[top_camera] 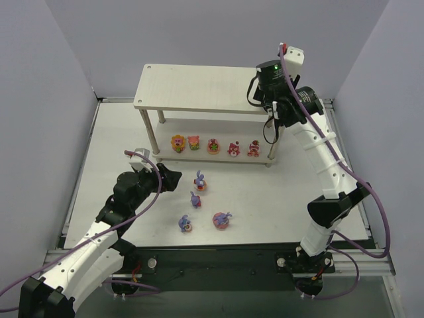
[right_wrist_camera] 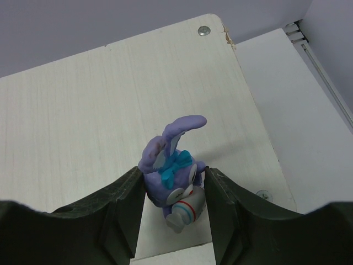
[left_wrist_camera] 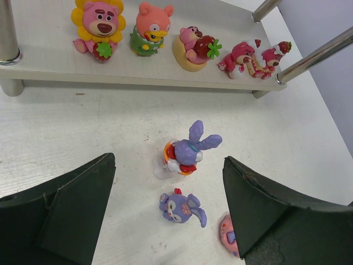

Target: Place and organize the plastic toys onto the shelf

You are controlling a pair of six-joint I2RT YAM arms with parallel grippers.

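The pale wood shelf [top_camera: 192, 86] stands at the back. Its lower tier [left_wrist_camera: 49, 66] holds a row of pink, red and yellow round toys [top_camera: 213, 146], also in the left wrist view [left_wrist_camera: 99, 25]. My right gripper [right_wrist_camera: 174, 185] is shut on a purple bunny [right_wrist_camera: 168, 163] with a blue bow, just above the right end of the top tier [right_wrist_camera: 83, 110]. Several purple bunnies stand or lie on the table [top_camera: 199, 181]. My left gripper [left_wrist_camera: 168, 165] is open and low over them, with an upright bunny [left_wrist_camera: 187, 150] and a lying bunny [left_wrist_camera: 181, 208] beyond its fingers.
A pink round base [left_wrist_camera: 227, 234] of another bunny toy peeks out beside my left gripper's right finger. The shelf's metal legs [left_wrist_camera: 314, 55] stand at both ends of the toy row. The right arm's wrist [top_camera: 273, 78] hangs over the shelf's right end. Grey walls enclose the white table [top_camera: 119, 146].
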